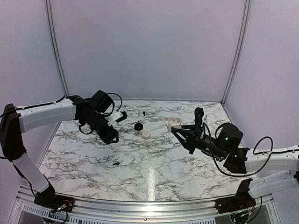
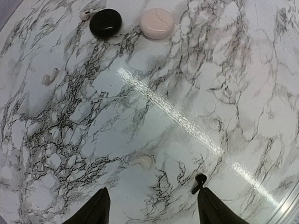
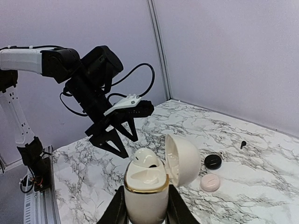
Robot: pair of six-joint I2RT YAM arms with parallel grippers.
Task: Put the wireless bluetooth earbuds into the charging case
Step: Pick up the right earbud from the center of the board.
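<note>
Confirm that the right gripper (image 3: 145, 207) is clenched on the charging case (image 3: 145, 193), with one finger against each flank. The case stands upright with its hinged lid (image 3: 183, 158) open. Its base is cut off by the lower frame edge. In the top view it sits to the right of the black puck (image 1: 138, 126), well apart from it. A pale rounded form (image 3: 145, 158) with a dark spot rises from the case interior. You cannot tell whether it is an earbud or moulding.

Note that the left gripper (image 2: 156, 210) is released, with its jaws wide apart. Only the two fingertips (image 2: 96, 210) show, cropped at the bottom of the left wrist view. The gripper hangs over the marble table (image 1: 154, 182), to the left of the puck.

Locate one black earbud (image 2: 200, 181) on the puck's near side, well apart from it. In the left wrist view it appears just beside one fingertip. The second black earbud (image 1: 144, 113) lies beyond the puck, near it. The pink puck (image 2: 156, 23) lies just beside the black puck.

Three white earbuds (image 2: 142, 161) are faint against the marble. One lies just beside the black puck and two lie farther off.
</note>
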